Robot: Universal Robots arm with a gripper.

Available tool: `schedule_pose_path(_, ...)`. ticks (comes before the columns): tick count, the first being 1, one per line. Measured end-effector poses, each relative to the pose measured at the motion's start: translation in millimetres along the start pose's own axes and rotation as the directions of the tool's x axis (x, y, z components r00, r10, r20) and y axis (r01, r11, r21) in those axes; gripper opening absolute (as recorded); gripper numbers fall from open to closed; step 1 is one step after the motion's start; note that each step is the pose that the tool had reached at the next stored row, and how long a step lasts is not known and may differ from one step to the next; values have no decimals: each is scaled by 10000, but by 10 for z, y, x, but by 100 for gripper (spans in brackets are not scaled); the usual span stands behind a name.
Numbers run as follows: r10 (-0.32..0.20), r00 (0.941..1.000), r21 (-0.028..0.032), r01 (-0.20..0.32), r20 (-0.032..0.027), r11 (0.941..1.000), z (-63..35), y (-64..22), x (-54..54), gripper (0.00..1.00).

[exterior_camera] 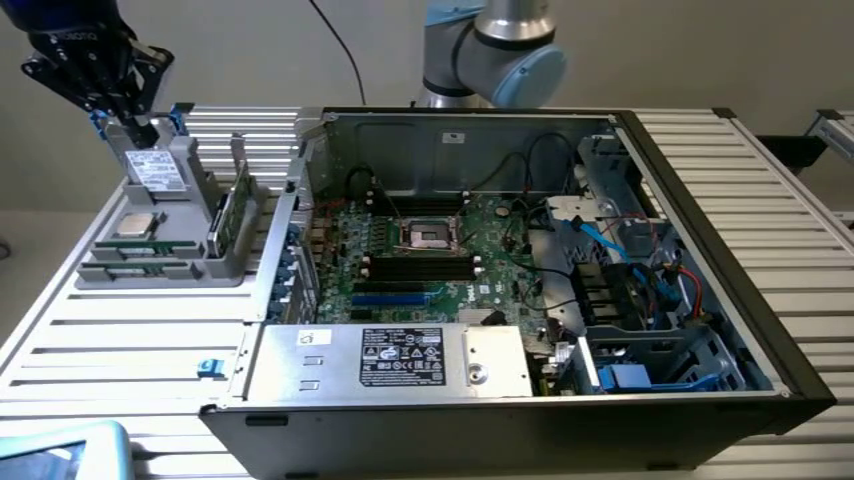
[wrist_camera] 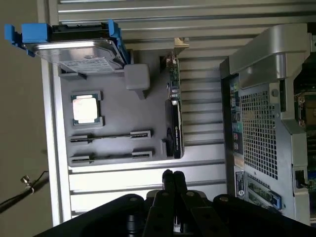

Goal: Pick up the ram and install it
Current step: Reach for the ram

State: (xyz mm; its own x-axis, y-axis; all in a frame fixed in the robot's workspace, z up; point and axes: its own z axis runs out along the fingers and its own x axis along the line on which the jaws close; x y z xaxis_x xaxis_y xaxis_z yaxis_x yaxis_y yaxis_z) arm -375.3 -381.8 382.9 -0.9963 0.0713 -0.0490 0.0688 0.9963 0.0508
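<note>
Exterior view has the claw (exterior_camera: 138,128) hanging over the far corner of the bench (exterior_camera: 120,340), on the exterior view's left. It is just above the metal drive (exterior_camera: 158,172), which stands in a grey holder (exterior_camera: 174,278). In the wrist view the two fingers (wrist_camera: 168,180) of the claw are pressed together and nothing is between them.

The ram (exterior_camera: 134,250) is in the holder, resting on its edge in a narrow slot. This slot is at the side of the holder toward the bench edge nearest to the exterior camera. A second green stick (exterior_camera: 130,268) sits in the next slot, just beside the ram. The square processor chip (exterior_camera: 138,223) lies between the ram and the drive. A green card (exterior_camera: 234,215) stands upright along the side of the holder that faces the computer case (exterior_camera: 747,330).

The case is open on top and takes the middle of the bench. Inside it, the motherboard (exterior_camera: 400,225) carries long black slots (exterior_camera: 420,265). The claw is well apart from the ram.
</note>
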Motion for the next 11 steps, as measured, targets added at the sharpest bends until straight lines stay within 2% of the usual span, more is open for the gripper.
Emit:
schedule_pose_path(5,-1,10000,0,1,-1,10000,19,78,229,11)
schedule_pose_path(11,-1,10000,0,1,-1,10000,31,108,505,11)
